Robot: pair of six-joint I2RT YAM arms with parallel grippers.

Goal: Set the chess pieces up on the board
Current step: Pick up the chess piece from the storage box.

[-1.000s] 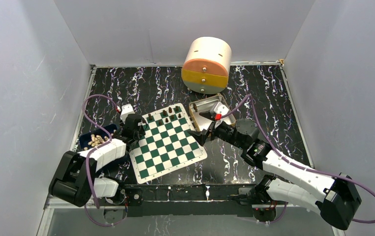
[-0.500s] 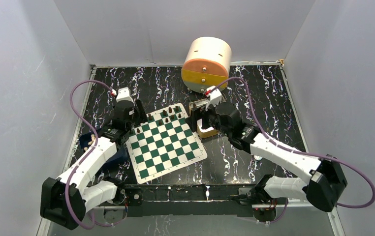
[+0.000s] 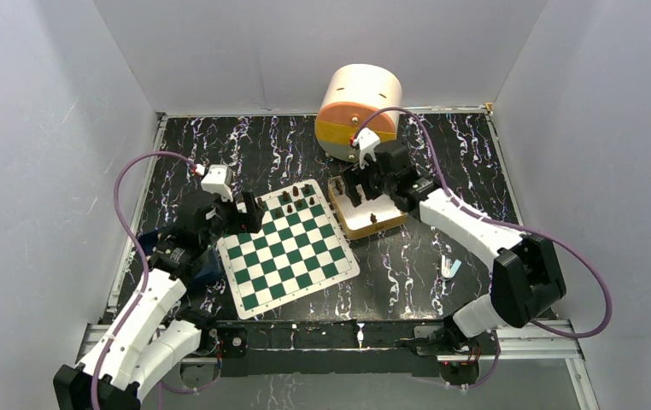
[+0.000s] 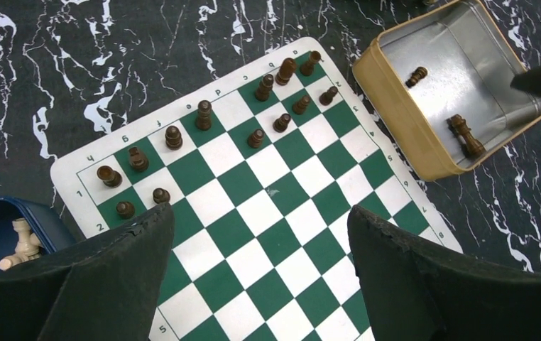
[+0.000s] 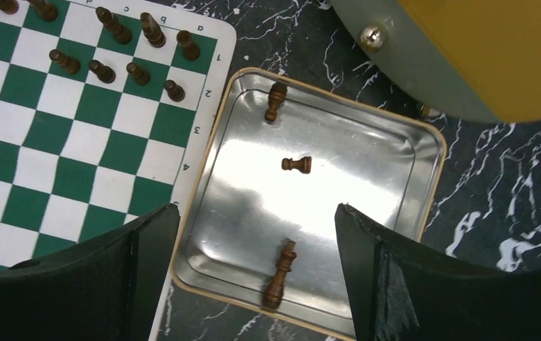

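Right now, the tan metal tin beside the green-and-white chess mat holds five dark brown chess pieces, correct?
Not five. The tan metal tin beside the green-and-white chess mat holds three dark brown chess pieces; the right wrist view shows it.

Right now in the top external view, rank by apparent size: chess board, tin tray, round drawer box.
1. chess board, clearly largest
2. round drawer box
3. tin tray, smallest, though partly hidden
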